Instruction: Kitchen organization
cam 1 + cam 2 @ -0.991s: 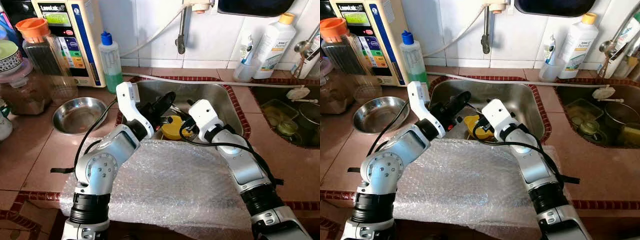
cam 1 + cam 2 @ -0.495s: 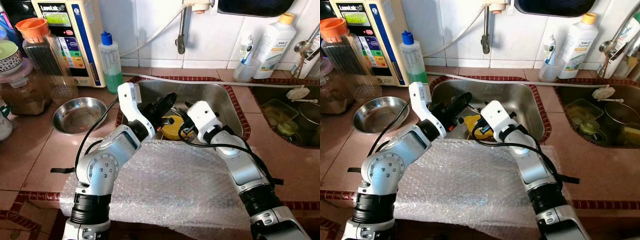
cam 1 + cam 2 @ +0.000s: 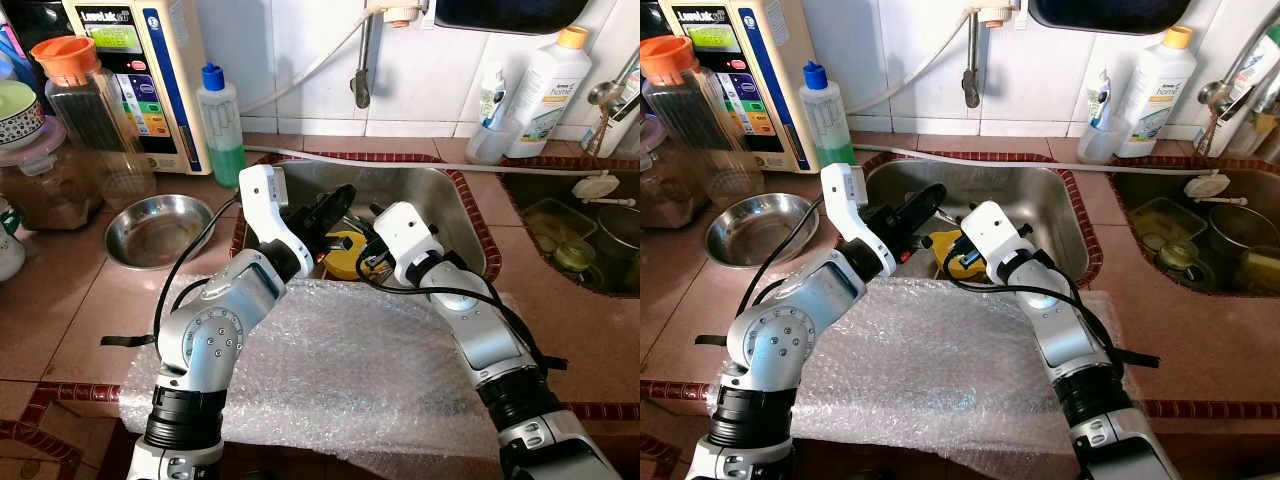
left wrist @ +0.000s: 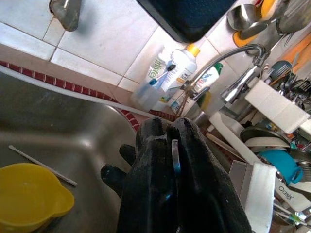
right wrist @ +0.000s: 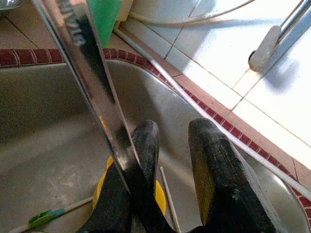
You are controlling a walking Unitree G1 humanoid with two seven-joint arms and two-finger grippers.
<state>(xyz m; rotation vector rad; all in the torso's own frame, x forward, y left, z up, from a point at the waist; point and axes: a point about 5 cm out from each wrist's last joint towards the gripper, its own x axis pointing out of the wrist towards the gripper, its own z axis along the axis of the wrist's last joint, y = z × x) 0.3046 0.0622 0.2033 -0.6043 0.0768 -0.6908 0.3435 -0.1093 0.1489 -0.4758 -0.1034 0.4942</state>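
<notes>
Both arms reaching over the sheet of bubble wrap (image 3: 330,370) into the steel sink (image 3: 455,205). Left gripper (image 3: 335,203) pressed closed above the yellow cup (image 3: 345,255) on the sink floor. Right gripper (image 5: 175,150) parted, a shiny metal utensil handle lying against one finger; the rest hidden, so actual grip impossible to tell. Cup half covered by both wrists.

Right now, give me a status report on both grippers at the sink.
Left gripper shut on a thin metal piece, over the sink. Right gripper open, a utensil handle against one finger. Yellow cup below in the basin. Nothing blocking.
</notes>
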